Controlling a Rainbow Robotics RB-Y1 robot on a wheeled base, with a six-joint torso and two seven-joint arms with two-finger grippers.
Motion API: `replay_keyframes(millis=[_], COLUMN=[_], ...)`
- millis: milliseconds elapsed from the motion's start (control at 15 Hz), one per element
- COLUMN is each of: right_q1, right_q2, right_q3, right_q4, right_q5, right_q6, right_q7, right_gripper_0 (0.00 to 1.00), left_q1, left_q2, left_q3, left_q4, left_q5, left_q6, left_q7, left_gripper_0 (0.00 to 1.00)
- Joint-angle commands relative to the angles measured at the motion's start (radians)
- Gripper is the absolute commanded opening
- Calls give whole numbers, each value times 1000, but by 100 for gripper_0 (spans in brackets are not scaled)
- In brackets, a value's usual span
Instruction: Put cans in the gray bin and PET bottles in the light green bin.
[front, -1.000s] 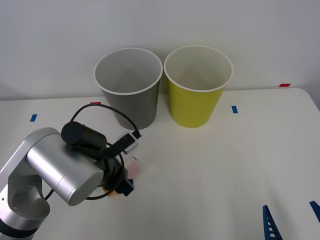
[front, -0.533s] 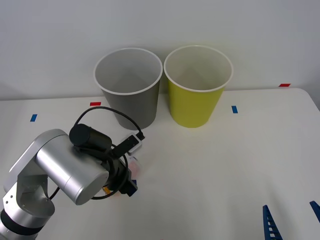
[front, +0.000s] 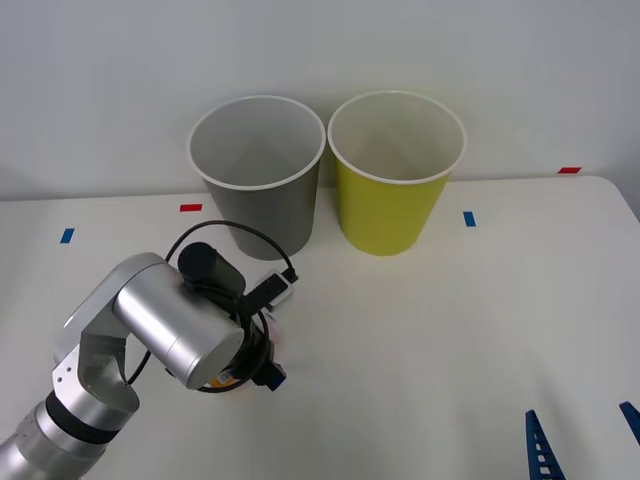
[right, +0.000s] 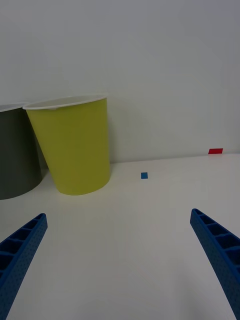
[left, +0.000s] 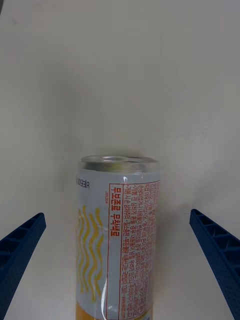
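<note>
Left gripper (left: 120, 270), fingers spread, straddles a silver can with yellow waves and red print (left: 117, 235) lying on the white table (front: 450, 320), in front of the dark gray tapered bin (front: 262, 190). Right gripper (right: 120, 265) spread, idle. Yellow-green tapered bin (front: 392, 190) stands just beside the gray bin.

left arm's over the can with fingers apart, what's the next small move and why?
Probably ease the left gripper further along the can, then close. Its fingers stand wide on either side without touching it. The gray bin stands just behind. The right gripper waits open.
</note>
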Motion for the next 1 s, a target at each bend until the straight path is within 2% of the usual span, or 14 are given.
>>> replay_keyframes(millis=[67, 867, 933, 1000], right_q1=[0, 0, 0, 0], right_q2=[0, 0, 0, 0], right_q3=[0, 0, 0, 0], right_q4=[0, 0, 0, 0], right_q5=[0, 0, 0, 0], right_q6=[0, 0, 0, 0], right_q7=[0, 0, 0, 0], right_gripper_0=[100, 100, 100, 100], left_q1=[-33, -74, -73, -73], left_q2=[-26, -53, -53, -53], left_q3=[0, 19, 25, 26], left_q4=[17, 121, 121, 121], left_q5=[-9, -14, -14, -13], left_q6=[71, 73, 73, 74], left_q7=[21, 7, 9, 4], left_gripper_0=[100, 100, 97, 26])
